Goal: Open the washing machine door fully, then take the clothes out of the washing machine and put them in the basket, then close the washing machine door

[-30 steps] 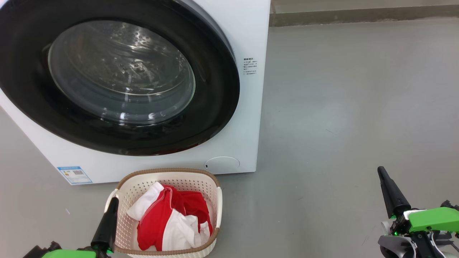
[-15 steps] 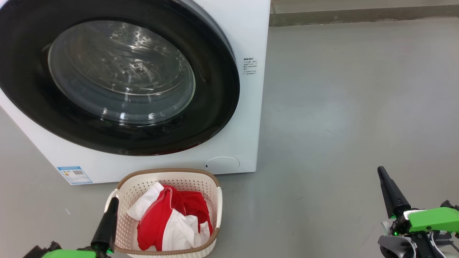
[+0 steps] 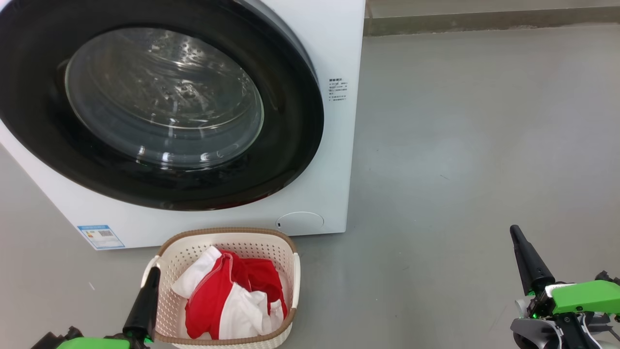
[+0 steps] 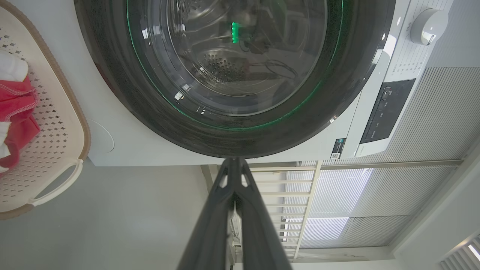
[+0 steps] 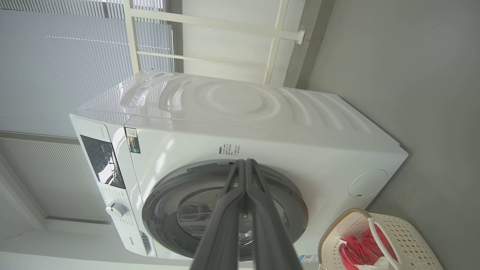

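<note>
The washing machine door [image 3: 160, 106] lies shut flat against the white washing machine [image 3: 334, 43], its black rim and glass bowl facing me. Below it on the floor stands the cream basket [image 3: 167, 257] with the red and white clothes [image 3: 232, 295] inside. My left gripper [image 3: 150, 276] is shut and empty, its tip well above the basket, pointing at the machine. My right gripper [image 3: 516, 232] is shut and empty, low at the right, far from the machine. The left wrist view has the door [image 4: 232, 75] and the basket [image 4: 56, 150]; the right wrist view has the whole machine [image 5: 240, 123] and the basket [image 5: 405, 232].
Grey floor [image 3: 474, 145] stretches to the right of the machine up to a wall base [image 3: 484, 22]. A blue label [image 3: 100, 236] is at the machine's lower left, a round cover [image 3: 299, 221] at its lower right. Blinds and a white frame [image 5: 210, 26] stand behind.
</note>
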